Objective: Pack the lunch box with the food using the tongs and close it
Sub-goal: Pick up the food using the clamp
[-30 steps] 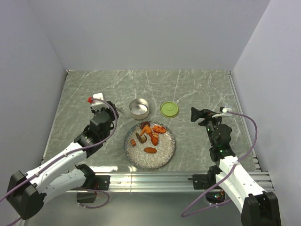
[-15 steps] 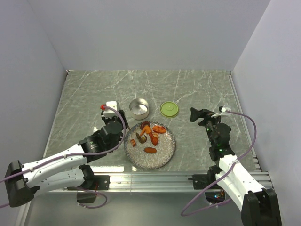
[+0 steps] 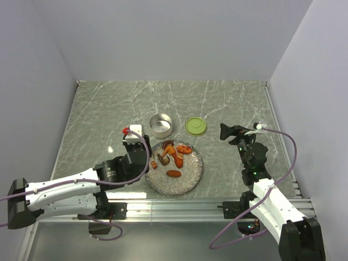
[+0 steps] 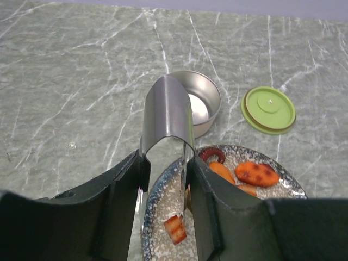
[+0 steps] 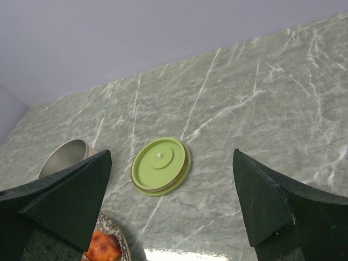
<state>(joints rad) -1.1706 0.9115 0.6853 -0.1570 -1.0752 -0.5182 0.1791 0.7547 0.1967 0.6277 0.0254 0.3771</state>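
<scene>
Left fingers clamped on tongs above food on plate, right fingers wide apart

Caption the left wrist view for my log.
Left gripper holds slim grey metal tongs over the speckled grey plate of orange-red food chunks; round steel tin and lime-green lid lie beyond.

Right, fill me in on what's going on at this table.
The left gripper clamps the slim grey metal tongs, tips pointing down over the wide speckled grey plate, where the orange-red food pieces lie. The small round steel tin looks empty; its flat lime-green lid lies on the table beside it. The right gripper hangs open to the right, holding nothing.
</scene>
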